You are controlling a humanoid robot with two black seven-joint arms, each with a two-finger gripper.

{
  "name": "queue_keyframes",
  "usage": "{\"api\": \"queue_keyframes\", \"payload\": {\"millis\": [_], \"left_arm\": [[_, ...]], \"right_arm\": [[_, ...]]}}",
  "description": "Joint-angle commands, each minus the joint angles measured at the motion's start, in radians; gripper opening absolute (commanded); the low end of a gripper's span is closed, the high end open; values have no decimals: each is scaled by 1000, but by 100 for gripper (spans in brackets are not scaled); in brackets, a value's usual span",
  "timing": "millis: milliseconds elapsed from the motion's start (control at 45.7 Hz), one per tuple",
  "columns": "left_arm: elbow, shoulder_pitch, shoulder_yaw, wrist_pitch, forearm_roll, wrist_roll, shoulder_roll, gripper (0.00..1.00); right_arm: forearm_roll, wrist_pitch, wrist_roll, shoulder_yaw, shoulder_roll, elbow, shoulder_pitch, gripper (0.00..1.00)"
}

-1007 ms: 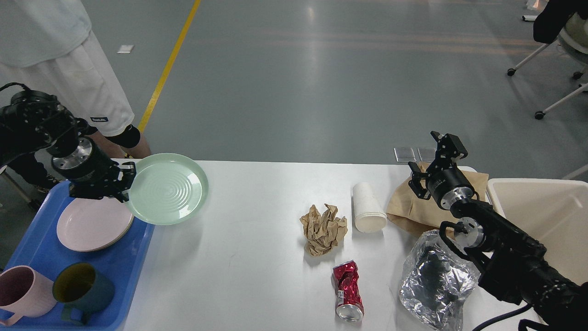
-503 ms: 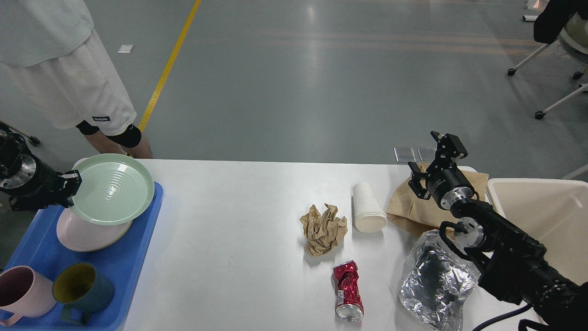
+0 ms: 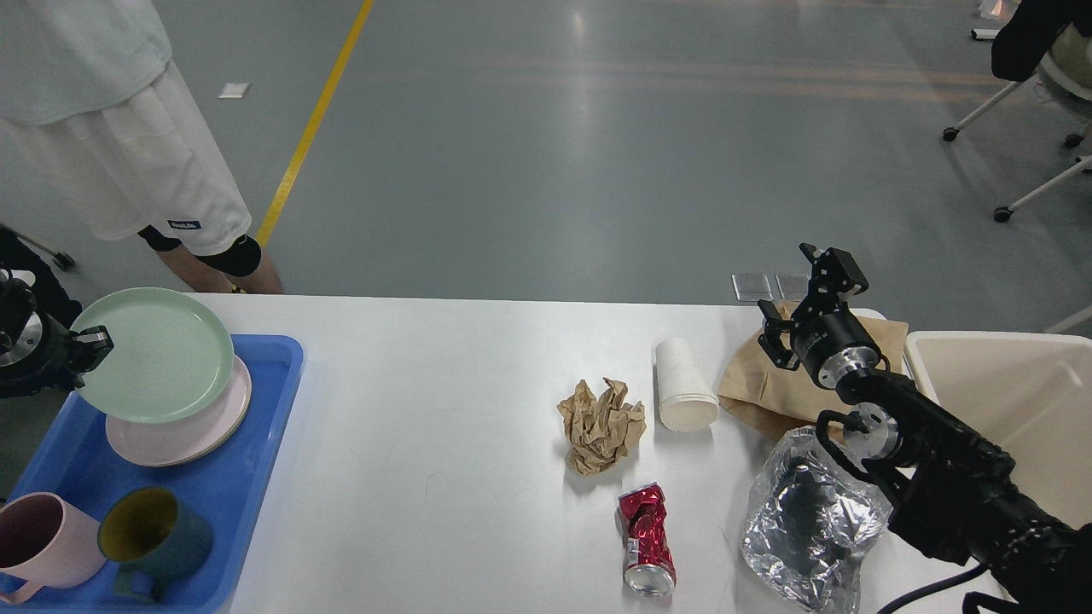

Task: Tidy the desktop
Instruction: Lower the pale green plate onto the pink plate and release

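Observation:
The white desktop (image 3: 444, 409) holds a crumpled brown paper ball (image 3: 601, 424), a white paper cup (image 3: 682, 385) on its side, a crushed red can (image 3: 646, 539), a silver foil bag (image 3: 806, 520) and a flat brown paper bag (image 3: 772, 384). My left gripper (image 3: 92, 345) is shut on the left rim of a pale green plate (image 3: 153, 354), holding it tilted over a pink plate (image 3: 183, 426) in the blue tray (image 3: 256, 477). My right gripper (image 3: 806, 294) is open and empty above the brown paper bag.
A pink mug (image 3: 43, 541) and a dark green mug (image 3: 153, 537) stand at the tray's front. A beige bin (image 3: 1007, 384) stands at the right of the table. A person (image 3: 111, 128) stands behind the left corner. Office chairs stand far right.
My left gripper has carried the green plate leftward, from beyond the tray's right edge to above the pink plate. The right arm has not moved.

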Motion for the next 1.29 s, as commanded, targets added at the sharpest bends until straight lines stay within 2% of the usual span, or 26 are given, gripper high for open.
{"api": "queue_keyframes", "payload": {"millis": [0, 350, 547, 700, 832, 897, 941, 1050, 1204, 1269], "left_arm": [[0, 18, -12, 2, -1, 1, -6, 0], [-2, 31, -28, 0, -1, -1, -10, 0], [-2, 46, -63, 3, -1, -4, -10, 11], [-2, 54, -86, 40, -1, -7, -24, 32], [-2, 72, -120, 139, -2, -16, -26, 61], [-2, 81, -158, 202, -4, -18, -30, 81], [-2, 87, -189, 241, -2, -18, -38, 90], [-2, 103, -232, 298, -2, -18, -41, 92], [-3, 107, -229, 295, -1, -5, -40, 94], [-3, 107, -233, 291, -2, -16, -36, 96]], "right_arm": [[1, 0, 0, 0, 0, 0, 0, 100], [1, 0, 0, 0, 0, 0, 0, 100], [1, 0, 0, 0, 0, 0, 0, 100], [0, 0, 0, 0, 0, 0, 0, 100], [1, 0, 0, 0, 0, 0, 0, 100], [1, 0, 0, 0, 0, 0, 0, 100], [0, 1, 0, 0, 0, 0, -1, 100], [1, 0, 0, 0, 0, 0, 0, 100], [1, 0, 0, 0, 0, 0, -1, 100], [0, 0, 0, 0, 0, 0, 0, 100]]}}
